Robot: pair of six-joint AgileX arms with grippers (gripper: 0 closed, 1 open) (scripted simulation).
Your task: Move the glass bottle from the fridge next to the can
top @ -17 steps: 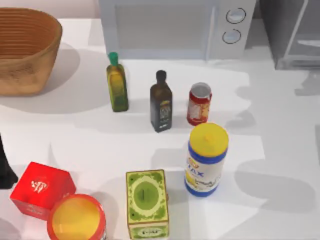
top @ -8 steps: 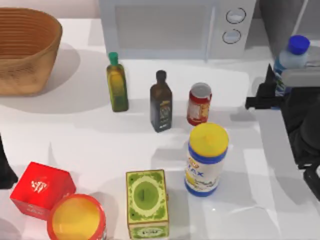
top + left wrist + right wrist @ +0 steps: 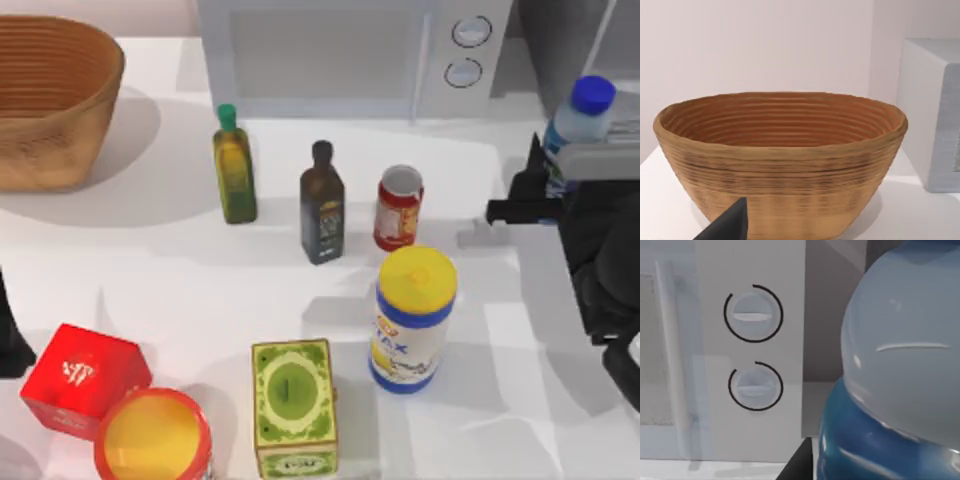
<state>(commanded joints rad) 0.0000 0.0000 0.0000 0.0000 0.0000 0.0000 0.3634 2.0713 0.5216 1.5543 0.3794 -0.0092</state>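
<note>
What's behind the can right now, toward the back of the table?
Behind the can stands the white microwave, its two knobs at that end, bare table between them. The can covers some tabletop just behind it.

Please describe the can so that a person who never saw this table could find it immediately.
Start from the white microwave at the table's back edge. In front of its two knobs stands the can, right of the dark brown bottle. It is short and red, with a silver top and yellowish label.
</note>
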